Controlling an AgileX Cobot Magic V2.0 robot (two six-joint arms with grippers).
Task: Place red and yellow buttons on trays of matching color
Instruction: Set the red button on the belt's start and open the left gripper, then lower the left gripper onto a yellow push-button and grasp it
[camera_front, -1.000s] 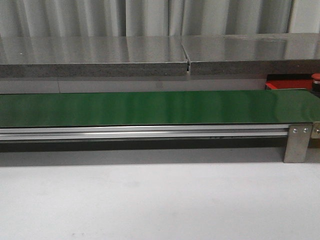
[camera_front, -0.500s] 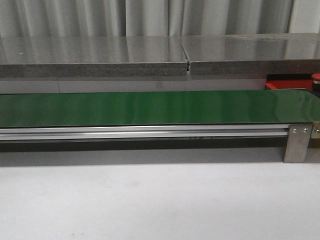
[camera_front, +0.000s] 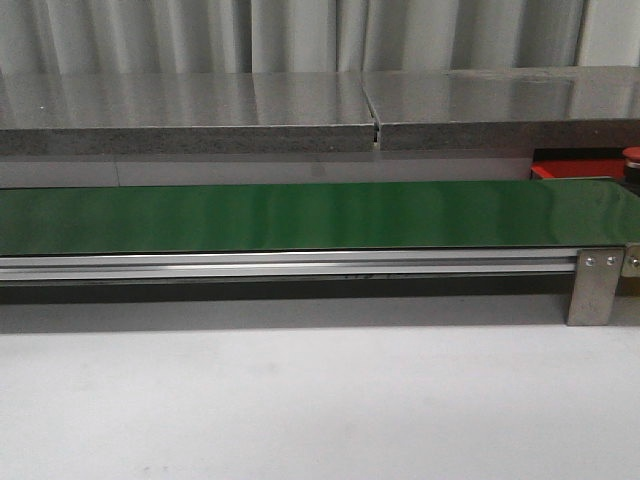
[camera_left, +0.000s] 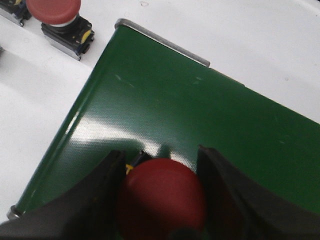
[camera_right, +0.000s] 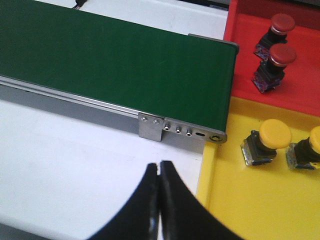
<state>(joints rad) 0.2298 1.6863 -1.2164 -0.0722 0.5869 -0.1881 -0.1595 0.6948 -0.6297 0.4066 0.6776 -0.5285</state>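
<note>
In the left wrist view a red button (camera_left: 160, 197) with a dark body sits between the fingers of my left gripper (camera_left: 160, 150), which is partly open just over the green belt (camera_left: 200, 110). Another red button (camera_left: 55, 12) stands on the white table beyond the belt's end. My right gripper (camera_right: 159, 167) is shut and empty over the white table, next to the yellow tray (camera_right: 235, 200). Two yellow buttons (camera_right: 275, 134) (camera_right: 315, 137) stand in that tray. The red tray (camera_right: 240, 50) holds two red buttons (camera_right: 281, 22) (camera_right: 282, 54). Neither gripper shows in the front view.
The long green belt (camera_front: 300, 215) runs across the front view on a metal rail (camera_front: 300, 265), with a grey shelf (camera_front: 300, 110) behind. The red tray's corner (camera_front: 575, 170) shows at the far right. The belt's end (camera_right: 227, 90) abuts both trays.
</note>
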